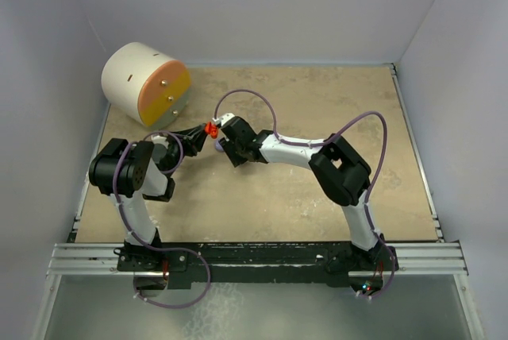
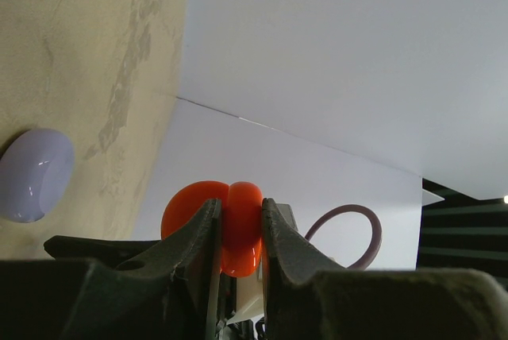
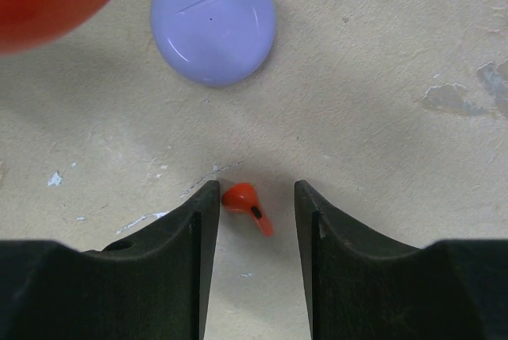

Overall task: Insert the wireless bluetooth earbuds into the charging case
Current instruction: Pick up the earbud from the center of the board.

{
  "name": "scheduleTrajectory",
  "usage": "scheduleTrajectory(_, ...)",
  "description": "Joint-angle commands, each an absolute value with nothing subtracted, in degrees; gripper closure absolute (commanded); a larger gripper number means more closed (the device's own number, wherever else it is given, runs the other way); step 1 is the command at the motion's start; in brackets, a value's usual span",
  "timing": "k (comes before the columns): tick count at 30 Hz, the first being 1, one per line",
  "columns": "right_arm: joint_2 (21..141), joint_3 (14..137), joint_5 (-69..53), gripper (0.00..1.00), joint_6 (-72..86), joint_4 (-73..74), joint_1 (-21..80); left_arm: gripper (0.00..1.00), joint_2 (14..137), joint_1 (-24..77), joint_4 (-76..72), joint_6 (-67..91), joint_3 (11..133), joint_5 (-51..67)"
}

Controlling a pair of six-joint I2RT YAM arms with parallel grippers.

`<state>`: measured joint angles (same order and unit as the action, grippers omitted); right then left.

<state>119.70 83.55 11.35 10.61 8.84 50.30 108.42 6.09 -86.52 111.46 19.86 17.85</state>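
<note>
My left gripper (image 1: 208,129) is shut on the open red charging case (image 2: 230,225), held above the table; in the top view the case (image 1: 211,128) shows at its fingertips. My right gripper (image 3: 255,197) is open and points down at the table. A tiny red earbud (image 3: 247,205) lies on the table between its fingers, close to the left finger (image 3: 198,229). A closed lavender case (image 3: 213,21) lies just beyond; it also shows in the left wrist view (image 2: 33,175). The other earbuds are out of view.
A large white cylinder with an orange face (image 1: 147,84) stands at the back left corner. White walls enclose the tan tabletop (image 1: 317,110). The two grippers are close together near the table's middle.
</note>
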Motion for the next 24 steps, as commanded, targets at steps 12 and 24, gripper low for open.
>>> scheduleTrajectory(12,120.0,85.8,11.2,0.57,11.3,8.6,50.5,1.00,106.8,5.2,-98.7,111.8,19.0,18.8)
scheduleTrajectory(24,119.7,85.2,10.0,0.59,12.7,8.9,50.5,1.00,107.0,5.0,-98.7,111.6,19.0,18.8)
